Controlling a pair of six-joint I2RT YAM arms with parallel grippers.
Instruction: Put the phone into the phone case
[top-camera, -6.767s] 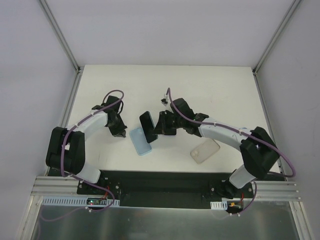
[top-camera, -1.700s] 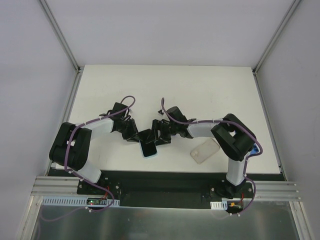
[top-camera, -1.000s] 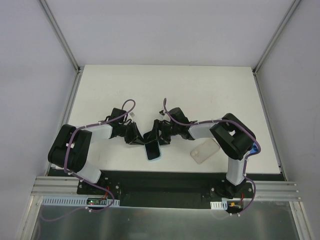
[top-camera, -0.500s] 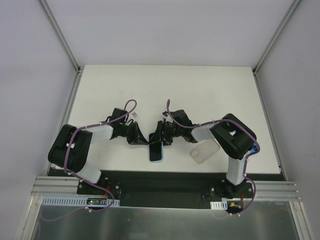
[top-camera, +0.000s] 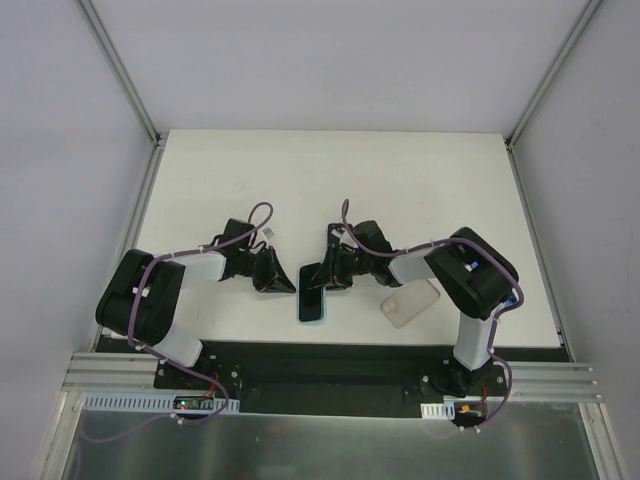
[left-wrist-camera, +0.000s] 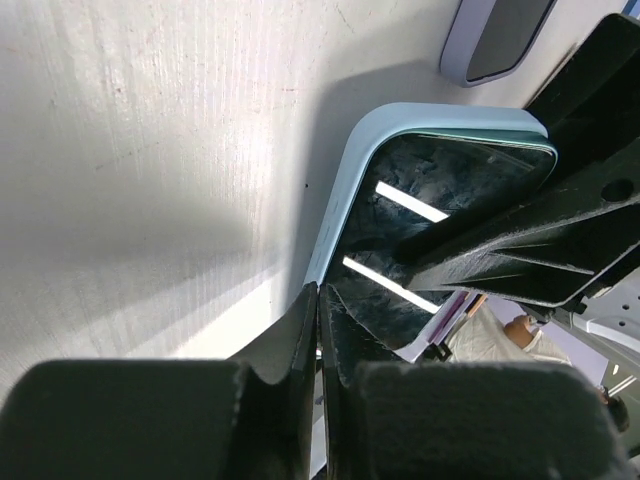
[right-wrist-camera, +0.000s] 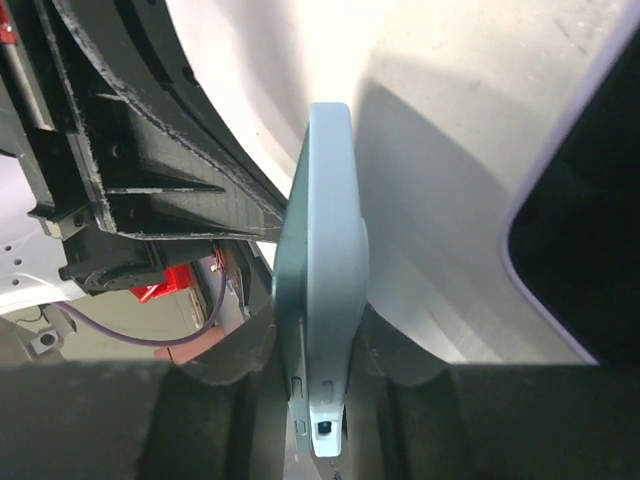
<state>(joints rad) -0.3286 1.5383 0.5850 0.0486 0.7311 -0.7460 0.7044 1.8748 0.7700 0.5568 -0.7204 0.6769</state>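
The black phone (top-camera: 313, 300) sits inside the light blue phone case (top-camera: 313, 320), near the table's front edge. My right gripper (top-camera: 329, 277) is shut on their right long side. In the right wrist view the case (right-wrist-camera: 330, 250) is edge-on between my right gripper's (right-wrist-camera: 325, 400) fingers. My left gripper (top-camera: 284, 283) is shut and empty, its tip at the case's left rim. In the left wrist view the left gripper (left-wrist-camera: 320, 295) touches the rim (left-wrist-camera: 345, 190) beside the glossy screen (left-wrist-camera: 440, 190).
A second, translucent case (top-camera: 410, 302) lies flat to the right of the phone. Another dark phone shows in the left wrist view (left-wrist-camera: 495, 35) and in the right wrist view (right-wrist-camera: 580, 220). The black front rail (top-camera: 320, 360) runs just below the phone.
Earlier the right gripper held the phone over the empty blue case. Now the phone is in the case. Over the last second it has turned straight and shifted slightly right.
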